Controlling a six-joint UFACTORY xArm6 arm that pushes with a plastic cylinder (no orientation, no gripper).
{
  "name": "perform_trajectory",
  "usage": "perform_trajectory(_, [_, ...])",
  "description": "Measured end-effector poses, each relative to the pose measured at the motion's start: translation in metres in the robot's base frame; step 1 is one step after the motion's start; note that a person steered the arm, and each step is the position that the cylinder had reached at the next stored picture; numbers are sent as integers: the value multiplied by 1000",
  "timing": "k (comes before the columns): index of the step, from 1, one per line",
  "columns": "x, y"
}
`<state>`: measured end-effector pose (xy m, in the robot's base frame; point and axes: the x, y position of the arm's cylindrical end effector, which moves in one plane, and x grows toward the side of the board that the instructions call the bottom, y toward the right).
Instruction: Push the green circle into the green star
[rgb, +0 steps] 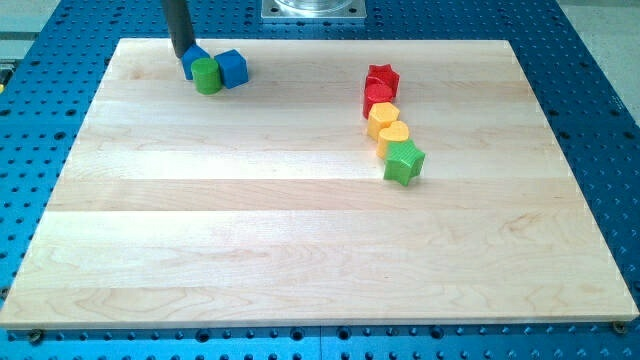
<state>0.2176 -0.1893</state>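
So nearest the view's bottom on the counter is the green star, closing a touching chain of yellow heart, another yellow block, red circle and red star, while far top-left the green circle sits between two blue blocks with my tip right behind them, no pincer on this rig.

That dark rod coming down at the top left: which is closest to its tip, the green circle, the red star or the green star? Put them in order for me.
My tip is at the view's top left.
1. Green circle, just below-right of it.
2. Red star, across to the right.
3. Green star, bottom of the right-hand row.
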Motion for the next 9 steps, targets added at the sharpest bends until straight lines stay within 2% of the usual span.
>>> perform_trajectory(1, [45, 5])
perform_trajectory(3, [116, 70])
perform_trajectory(4, [183, 82])
perform_trajectory(5, [204, 96])
perform_trajectory(6, [204, 72])
perform_trajectory(9, [207, 70])
